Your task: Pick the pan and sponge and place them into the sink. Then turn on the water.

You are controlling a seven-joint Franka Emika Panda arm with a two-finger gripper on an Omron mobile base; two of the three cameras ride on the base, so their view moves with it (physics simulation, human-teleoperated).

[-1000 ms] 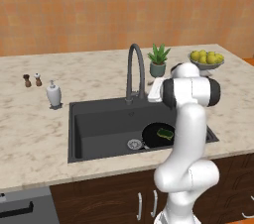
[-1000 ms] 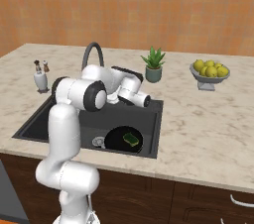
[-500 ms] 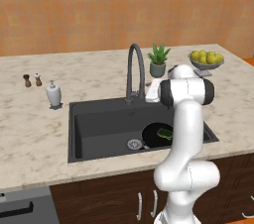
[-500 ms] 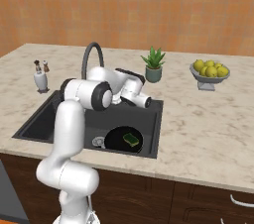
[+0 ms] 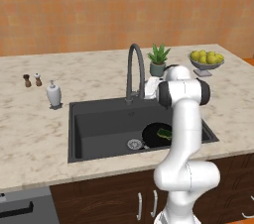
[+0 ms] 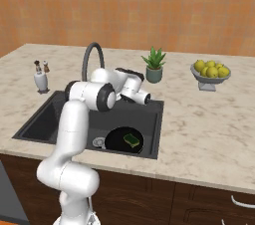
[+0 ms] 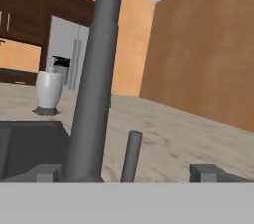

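The gripper [image 7: 126, 172], jaws wide and empty, has moved closer to the faucet [image 7: 94, 84].

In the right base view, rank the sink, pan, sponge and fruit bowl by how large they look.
1. sink, clearly largest.
2. pan and fruit bowl: they look about alike, and the pan lies nearer the camera, so I won't rank them.
3. sponge, smallest, lying in the pan.

We see the arm hide the right part of the pan [image 5: 155, 137]; the faucet [image 7: 94, 94] runs off the hand view's top.
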